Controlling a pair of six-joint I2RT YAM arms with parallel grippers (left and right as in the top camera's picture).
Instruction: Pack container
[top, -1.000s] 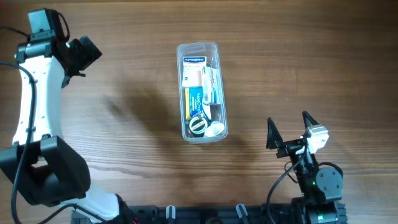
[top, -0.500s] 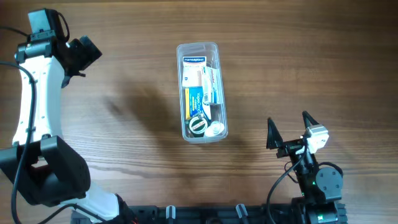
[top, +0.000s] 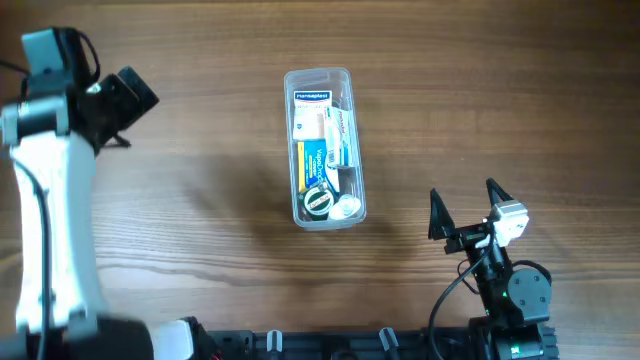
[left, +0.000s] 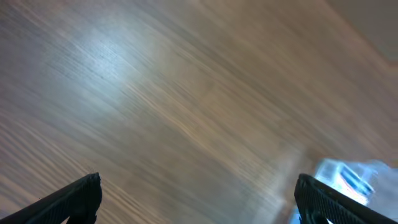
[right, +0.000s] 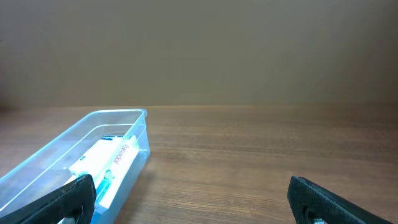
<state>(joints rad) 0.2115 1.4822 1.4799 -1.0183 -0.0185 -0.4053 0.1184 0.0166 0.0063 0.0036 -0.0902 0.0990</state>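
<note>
Packed container (top: 318, 78) at the centre of the desk (top: 520, 90), both claws empty and well apart from it.

In the overhead view the clear tub sits upright in the middle of the frame. It holds white boxes (top: 312, 120), a blue-and-yellow box (top: 318, 160), a dark roll (top: 318, 200) and a small white round piece (top: 346, 207) laid end to end, so packing looks about complete. The left claw (top: 135, 92) hangs at the upper left, its wrist view blurred, with jaws spread wide over bare wood and nothing between them. The right claw (top: 464, 195) rests at the lower right with its prongs parted and empty, pointing past the tub's long right side, probably parked because no loose item is left to fetch.
</note>
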